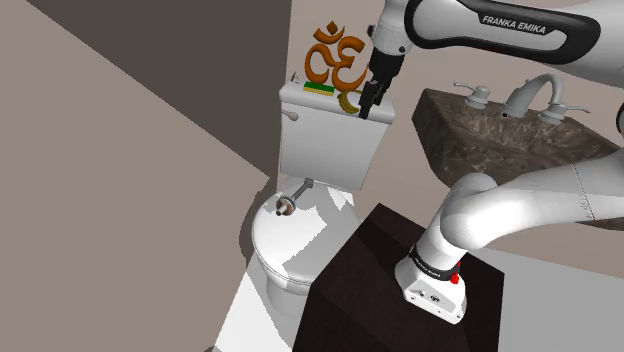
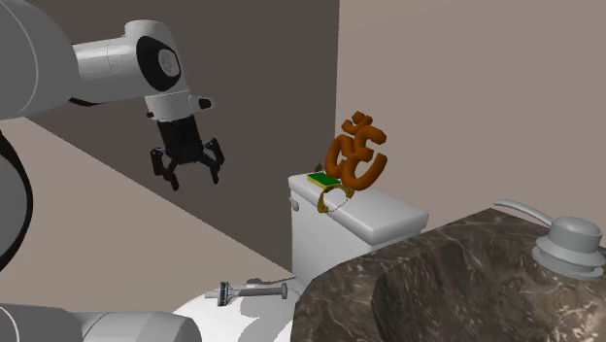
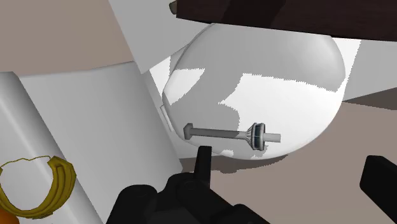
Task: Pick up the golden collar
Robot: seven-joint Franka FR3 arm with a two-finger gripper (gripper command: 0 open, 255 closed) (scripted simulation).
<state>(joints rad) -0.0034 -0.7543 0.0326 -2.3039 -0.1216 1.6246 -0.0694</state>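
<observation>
The golden collar (image 1: 347, 103) (image 2: 332, 199) (image 3: 32, 188) is a ring with a thick ribbed golden half and a thin wire half. It lies on the white toilet tank lid (image 1: 300, 97) (image 2: 388, 216), at the lid's front edge, beside a green pad and an orange Om ornament (image 1: 336, 57) (image 2: 356, 151). My black gripper (image 1: 366, 106) (image 2: 194, 177) (image 3: 292, 175) hangs open in the air above the toilet bowl, off the tank and apart from the collar, with nothing between its fingers. In the wrist view the collar lies off to the side of one finger (image 3: 203, 159).
A grey rod-like tool with a round head lies on the white toilet seat lid (image 1: 275, 240) (image 3: 305, 70) under the gripper. A dark marble sink counter (image 1: 500, 135) (image 2: 437, 282) with a faucet (image 1: 530, 95) stands beside the tank. The dark stand (image 1: 390, 290) is near the bowl. Walls close the back.
</observation>
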